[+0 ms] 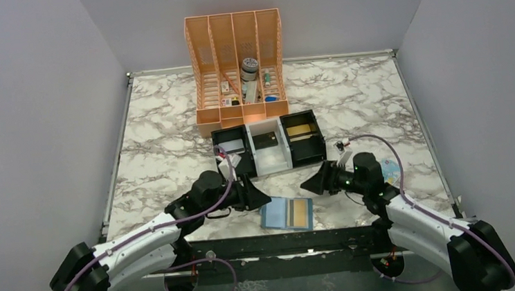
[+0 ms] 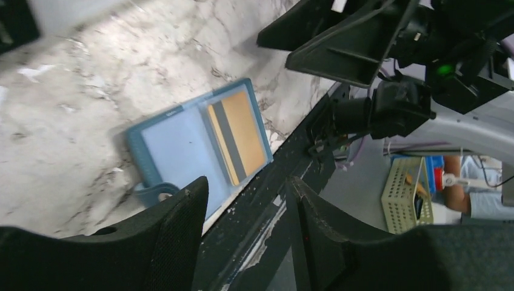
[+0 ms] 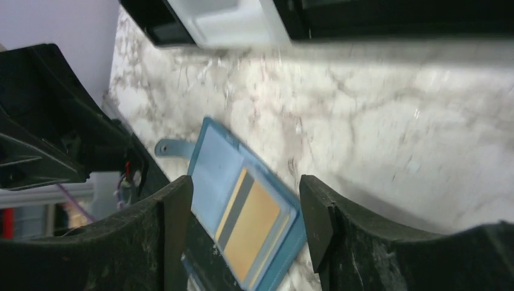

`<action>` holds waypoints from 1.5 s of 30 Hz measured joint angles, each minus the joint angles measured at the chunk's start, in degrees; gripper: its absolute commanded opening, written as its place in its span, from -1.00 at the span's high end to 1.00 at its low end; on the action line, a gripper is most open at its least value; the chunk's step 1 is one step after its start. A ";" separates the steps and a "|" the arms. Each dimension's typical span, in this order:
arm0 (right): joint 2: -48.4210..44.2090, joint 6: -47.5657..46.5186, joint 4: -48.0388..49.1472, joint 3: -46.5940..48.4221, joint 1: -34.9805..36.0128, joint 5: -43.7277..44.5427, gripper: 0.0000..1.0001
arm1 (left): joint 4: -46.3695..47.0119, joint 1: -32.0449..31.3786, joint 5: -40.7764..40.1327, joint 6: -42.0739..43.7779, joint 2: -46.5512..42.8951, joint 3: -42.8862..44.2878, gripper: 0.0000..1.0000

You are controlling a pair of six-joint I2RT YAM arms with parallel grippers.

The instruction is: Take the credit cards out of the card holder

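The blue card holder (image 1: pixel 274 215) lies open and flat at the table's near edge, its small tab pointing left. A gold-tan credit card (image 1: pixel 301 212) with a dark stripe sits in its right panel; the left panel looks bare. My left gripper (image 1: pixel 259 197) hovers open just left of the holder, nothing between its fingers. My right gripper (image 1: pixel 311 183) hangs open just above and right of it, also empty. The left wrist view shows the holder (image 2: pixel 176 151) and card (image 2: pixel 239 136) beyond the fingers (image 2: pixel 182 230). In the right wrist view the card (image 3: pixel 254 233) and holder (image 3: pixel 215 170) lie between the fingers (image 3: pixel 318 212).
A black-and-white three-compartment tray (image 1: pixel 273 164) stands behind the grippers, with a gold card (image 1: pixel 300 129) in its right compartment and a dark one in the middle. An orange file organiser (image 1: pixel 238 63) stands further back. A pale blue packet (image 1: pixel 390 172) lies by the right arm.
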 measured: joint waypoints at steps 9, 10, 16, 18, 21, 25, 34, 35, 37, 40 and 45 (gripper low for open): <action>-2.56 6.03 0.90 -2.51 0.00 -8.85 0.23 | 1.92 -12.96 -10.16 0.76 12.72 5.22 0.07; -2.45 5.73 0.66 -2.25 0.00 -9.60 0.26 | 1.99 -13.64 -11.02 0.98 14.34 5.92 0.08; 0.02 3.85 -3.61 -2.43 0.96 -11.96 0.29 | 2.34 -16.31 -15.58 1.75 21.84 7.98 0.09; 1.25 3.02 -4.85 -2.43 1.68 -12.26 0.34 | 2.29 -16.96 -16.39 1.84 23.93 7.98 0.09; 3.10 1.86 -6.01 -2.43 2.73 -12.52 0.39 | 2.36 -17.09 -17.35 1.75 25.40 7.98 0.15; 6.67 0.70 -6.25 -2.43 3.50 -13.31 0.43 | 2.78 -17.40 -18.97 1.31 26.16 7.98 0.17; 12.72 -0.17 -3.39 -2.32 3.80 -14.67 0.50 | 3.76 -17.62 -20.76 1.18 26.18 7.76 0.21; 13.03 -0.20 -3.32 -2.23 3.80 -14.62 0.49 | 3.89 -17.62 -20.70 1.36 26.25 7.76 0.22; 13.07 -0.26 -3.76 -1.95 3.80 -14.49 0.47 | 4.22 -17.68 -20.59 1.62 26.60 7.76 0.25; 11.10 -0.46 -5.35 -1.66 3.82 -13.25 0.46 | 4.63 -18.05 -20.17 1.86 27.56 7.78 0.27; 6.16 -0.61 -7.85 -0.83 3.82 -12.61 0.46 | 6.40 -18.58 -19.54 1.84 28.87 7.82 0.30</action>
